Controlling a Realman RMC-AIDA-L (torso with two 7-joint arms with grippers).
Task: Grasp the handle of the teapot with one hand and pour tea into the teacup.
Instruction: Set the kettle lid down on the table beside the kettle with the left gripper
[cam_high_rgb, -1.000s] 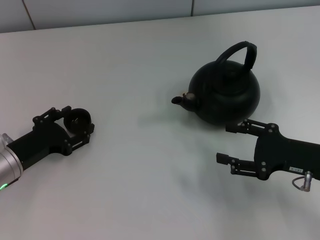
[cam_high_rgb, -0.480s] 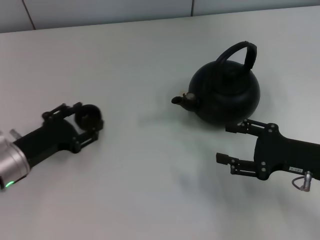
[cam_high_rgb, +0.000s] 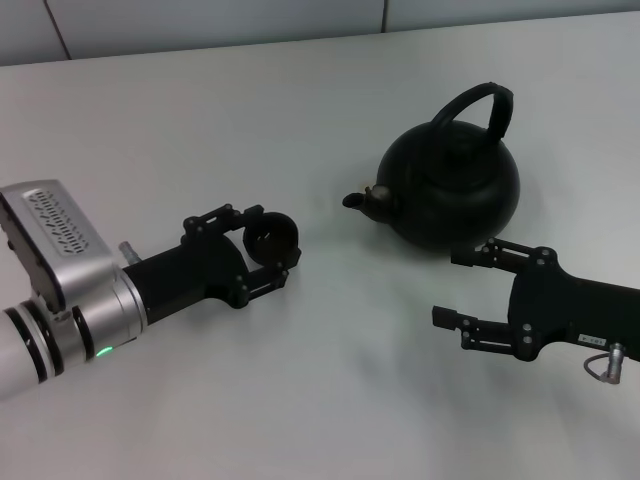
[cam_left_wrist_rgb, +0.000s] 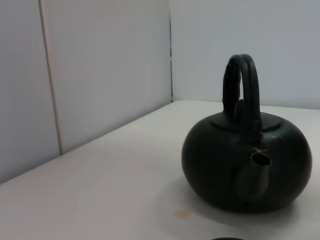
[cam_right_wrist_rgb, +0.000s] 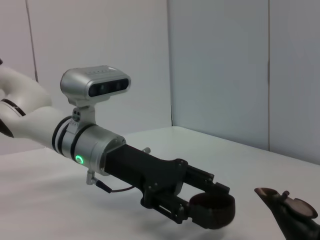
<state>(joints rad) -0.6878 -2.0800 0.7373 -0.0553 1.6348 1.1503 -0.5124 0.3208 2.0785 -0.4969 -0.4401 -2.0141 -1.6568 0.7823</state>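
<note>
The black teapot (cam_high_rgb: 452, 188) stands on the white table at the right, its spout (cam_high_rgb: 360, 200) pointing left and its arched handle (cam_high_rgb: 480, 105) upright. It also shows in the left wrist view (cam_left_wrist_rgb: 247, 165). My left gripper (cam_high_rgb: 262, 245) is shut on the small dark teacup (cam_high_rgb: 270, 236) and holds it left of the spout, a gap apart. The cup and left gripper also show in the right wrist view (cam_right_wrist_rgb: 212, 210). My right gripper (cam_high_rgb: 455, 285) is open, just in front of the teapot's base, touching nothing.
The white table (cam_high_rgb: 300, 120) stretches around the teapot. A grey wall (cam_high_rgb: 200, 20) runs along the table's far edge.
My left arm has carried the teacup rightward, from the table's left side to near the teapot's spout. The right arm and the teapot have not moved.
</note>
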